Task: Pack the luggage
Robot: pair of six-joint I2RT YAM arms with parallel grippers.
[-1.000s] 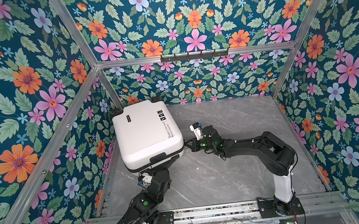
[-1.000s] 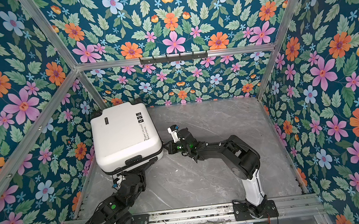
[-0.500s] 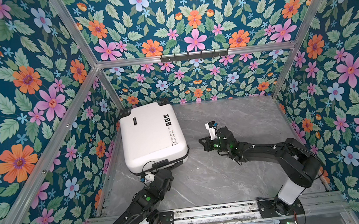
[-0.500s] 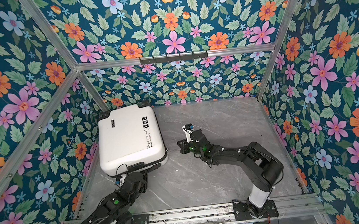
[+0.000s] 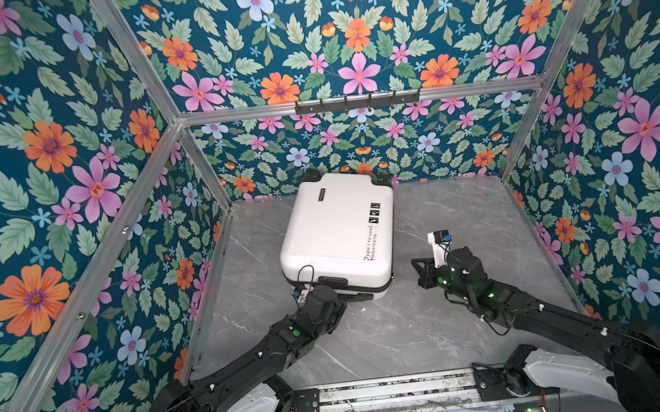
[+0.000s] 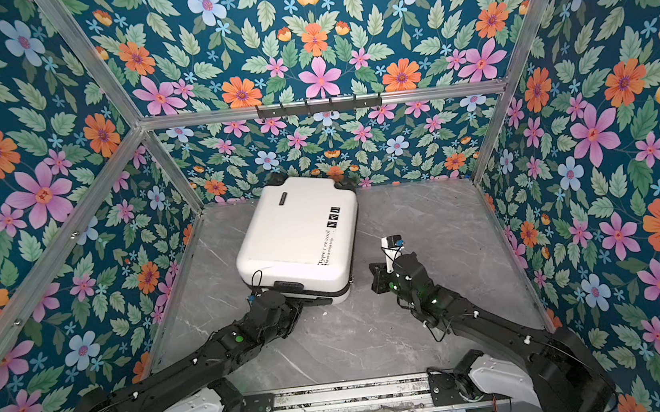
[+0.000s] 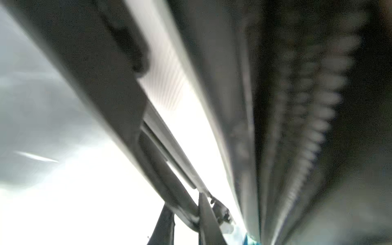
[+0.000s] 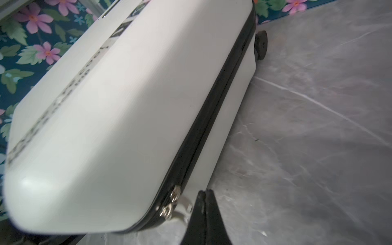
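The luggage [image 5: 339, 231] [image 6: 298, 235], a white hard-shell suitcase with black print, lies flat and closed in the middle of the table, wheels toward the back wall. My left gripper [image 5: 344, 295] [image 6: 298, 300] is at its near side. In the left wrist view this gripper [image 7: 184, 201] is shut on a dark handle bar [image 7: 118, 101] of the luggage, blurred. My right gripper [image 5: 421, 270] [image 6: 377, 275] [image 8: 203, 192] is shut and empty, just off the luggage's near right corner, beside the zipper pulls [image 8: 171, 201] and apart from them.
Floral walls close in the grey marble tabletop [image 5: 375, 336] on three sides. A black hook rack [image 5: 357, 102] hangs on the back wall. A black luggage wheel [image 8: 262, 43] rests on the table. The arms' mounting rail [image 5: 381, 394] runs along the front edge.
The luggage has slid from the left wall toward the middle and turned, with my left gripper following at its near side. My right gripper has drawn back to the right, away from the luggage.
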